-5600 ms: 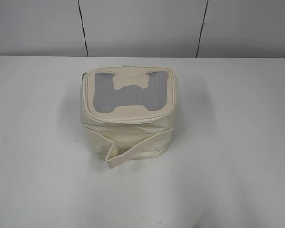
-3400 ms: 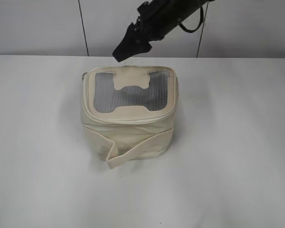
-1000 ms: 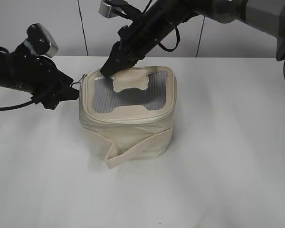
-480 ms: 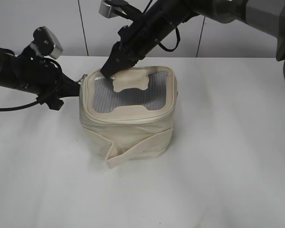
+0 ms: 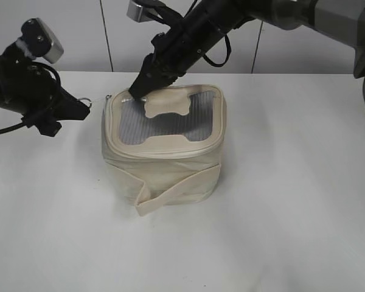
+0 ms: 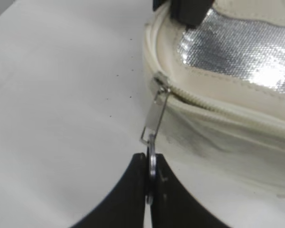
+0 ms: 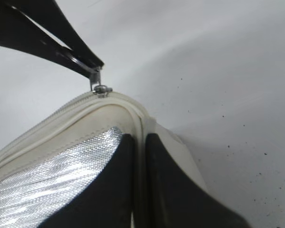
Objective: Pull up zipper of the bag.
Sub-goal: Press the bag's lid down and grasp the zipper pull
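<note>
White table (image 5: 292,213) under grey wall; cream bag (image 5: 164,164) at frame centre; left gripper (image 6: 150,183) at lower centre pinching zipper (image 6: 213,107) pull ring; right gripper (image 7: 138,156) nearly closed, pressing top panel rim at bag's upper-left corner

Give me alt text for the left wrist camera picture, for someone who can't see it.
Close up, the left gripper is shut on the wire ring of a silver zipper pull at the corner of a cream bag. The zip track runs right along the rim below a shiny mesh panel, and the right gripper presses on the bag's top.
</note>
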`<action>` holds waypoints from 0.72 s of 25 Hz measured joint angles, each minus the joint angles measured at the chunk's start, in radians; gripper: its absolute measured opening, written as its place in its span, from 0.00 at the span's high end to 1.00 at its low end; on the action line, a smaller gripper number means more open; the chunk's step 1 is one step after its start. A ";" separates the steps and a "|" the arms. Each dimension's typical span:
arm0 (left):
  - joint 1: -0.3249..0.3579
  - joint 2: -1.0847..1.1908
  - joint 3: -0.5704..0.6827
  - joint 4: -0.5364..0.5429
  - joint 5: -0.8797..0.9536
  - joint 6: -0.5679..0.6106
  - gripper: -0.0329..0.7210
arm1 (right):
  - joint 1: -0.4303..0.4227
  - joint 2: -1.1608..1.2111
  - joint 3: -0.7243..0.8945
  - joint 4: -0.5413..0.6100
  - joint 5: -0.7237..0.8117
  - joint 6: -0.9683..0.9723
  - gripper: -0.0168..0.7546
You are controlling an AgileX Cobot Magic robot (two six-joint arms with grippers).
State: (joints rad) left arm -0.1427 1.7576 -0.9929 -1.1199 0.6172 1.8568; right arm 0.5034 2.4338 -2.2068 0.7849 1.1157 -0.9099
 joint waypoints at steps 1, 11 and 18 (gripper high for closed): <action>0.000 -0.027 0.012 0.009 -0.002 -0.013 0.96 | -0.001 0.000 0.000 0.000 0.000 0.005 0.92; -0.013 -0.183 0.209 0.008 -0.008 -0.046 0.96 | 0.000 0.000 0.000 0.003 -0.005 0.056 0.92; -0.160 -0.286 0.303 0.069 -0.012 -0.139 0.96 | 0.000 0.000 0.000 0.003 -0.013 0.087 0.92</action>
State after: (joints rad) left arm -0.3027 1.4721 -0.6897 -1.0510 0.6052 1.7182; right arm 0.5038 2.4338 -2.2068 0.7876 1.1030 -0.8226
